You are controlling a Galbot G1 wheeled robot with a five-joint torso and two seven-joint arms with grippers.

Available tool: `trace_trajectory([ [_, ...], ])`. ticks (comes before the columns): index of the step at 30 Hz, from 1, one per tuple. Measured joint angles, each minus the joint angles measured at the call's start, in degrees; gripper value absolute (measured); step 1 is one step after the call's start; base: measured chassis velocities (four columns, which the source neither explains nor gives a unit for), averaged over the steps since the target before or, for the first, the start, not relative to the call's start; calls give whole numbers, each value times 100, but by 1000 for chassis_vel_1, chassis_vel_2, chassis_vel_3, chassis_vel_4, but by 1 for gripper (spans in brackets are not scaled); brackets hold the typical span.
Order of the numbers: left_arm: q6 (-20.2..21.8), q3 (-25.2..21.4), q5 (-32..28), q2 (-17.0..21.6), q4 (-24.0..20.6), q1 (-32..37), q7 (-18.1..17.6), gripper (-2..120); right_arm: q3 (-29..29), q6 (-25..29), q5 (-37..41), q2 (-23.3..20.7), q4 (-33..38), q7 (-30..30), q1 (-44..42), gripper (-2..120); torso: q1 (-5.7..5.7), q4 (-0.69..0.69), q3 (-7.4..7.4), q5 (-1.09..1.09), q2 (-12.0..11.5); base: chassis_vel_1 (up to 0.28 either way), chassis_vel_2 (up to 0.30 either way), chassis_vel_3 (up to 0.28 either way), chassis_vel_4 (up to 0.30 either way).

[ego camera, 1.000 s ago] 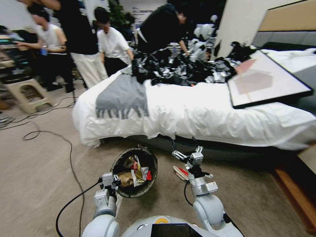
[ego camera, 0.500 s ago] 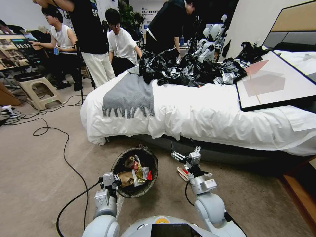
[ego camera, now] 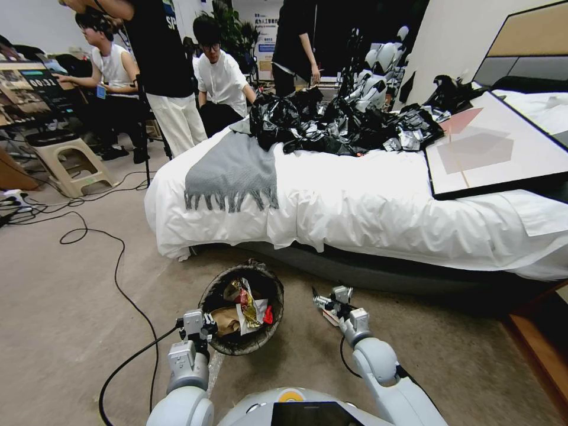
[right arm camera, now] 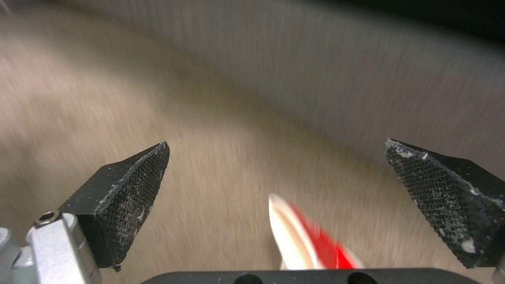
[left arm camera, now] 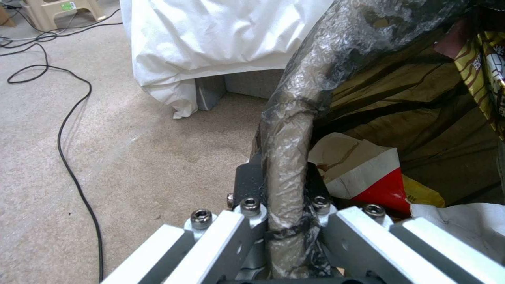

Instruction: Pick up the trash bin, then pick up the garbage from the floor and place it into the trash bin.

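The left gripper (ego camera: 204,331) is clamped on the near rim of the trash bin (ego camera: 267,284), holding it just above the beige carpet (ego camera: 71,307) in front of the bed (ego camera: 355,207). In the left wrist view the rim, wrapped in its thin black bag (left arm camera: 294,130), runs straight between the closed fingers (left arm camera: 247,185). Inside the bin lie a brown paper bag (ego camera: 226,320), a yellow snack packet (ego camera: 247,305) and a red-and-white wrapper (left arm camera: 368,177). The right gripper (ego camera: 326,303) is down low near the carpet on the right side of the bin, its jaws spread wide with nothing between them. A red-and-white snack packet (ego camera: 329,316) lies flat on the carpet right under that gripper, apart from the bin; in the right wrist view it shows at the lower edge between the two black ribbed pads (right arm camera: 131,185), and neither pad touches it. The bed has a white cover with a grey fringed blanket (ego camera: 231,171) draped over its edge, a heap of shiny black bags (ego camera: 337,121) on top, and a large framed board (ego camera: 491,148) lying on its right part. A black cable (ego camera: 118,278) snakes over the carpet to the left.
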Motion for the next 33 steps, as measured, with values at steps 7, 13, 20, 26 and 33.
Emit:
trace_trajectory([
  [7,0,-6,6,-3,9,-7,6,0,-140,22,1,-44,-630,-110,134,100,0,0,0,0,0,0,0,0,0],
  [13,0,1,21,-11,13,-7,8,0,-249,92,-70,-46,-1076,-178,214,100,0,0,0,0,0,0,0,0,0],
  [20,0,7,44,-17,15,14,10,0,-345,280,-212,-6,-1701,-209,454,100,0,0,0,0,0,0,0,0,0],
  [26,-1,0,55,-19,15,22,11,0,-346,426,-282,35,-2198,-218,843,100,0,0,0,0,0,0,0,0,0],
  [33,-12,-2,69,-21,15,38,11,0,-306,578,-357,41,-2595,-240,1160,100,0,0,0,0,0,0,0,0,0],
])
